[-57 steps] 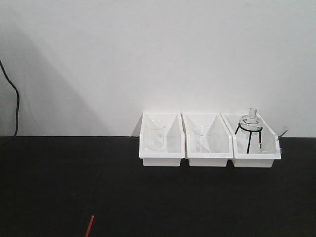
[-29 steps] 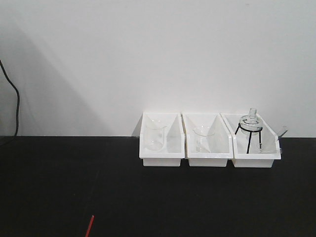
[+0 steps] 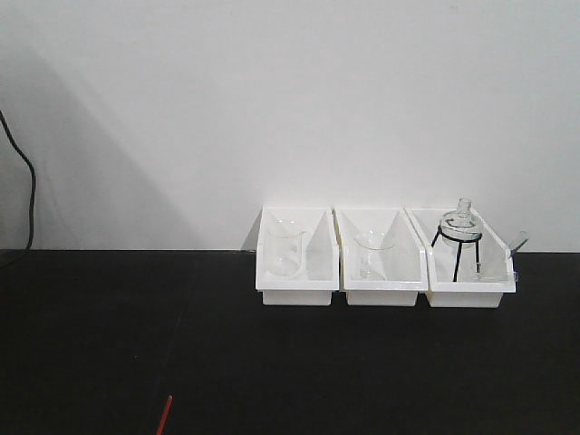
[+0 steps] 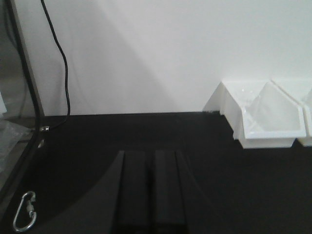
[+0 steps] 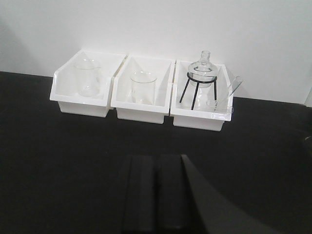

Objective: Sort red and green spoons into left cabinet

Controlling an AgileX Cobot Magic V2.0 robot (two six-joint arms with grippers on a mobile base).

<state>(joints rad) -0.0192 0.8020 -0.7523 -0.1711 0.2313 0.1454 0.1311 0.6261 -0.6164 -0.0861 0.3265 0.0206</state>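
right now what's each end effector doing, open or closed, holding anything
Left end effector: closed, holding nothing.
Right end effector: closed, holding nothing.

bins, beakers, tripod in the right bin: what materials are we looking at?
Bins: opaque white plastic by the look, with smooth, slightly glossy moulded walls. Beakers: clear glass, or possibly clear plastic; see-through with thin bright rims. Tripod: thin black legs, likely coated metal wire, but too small to be sure.
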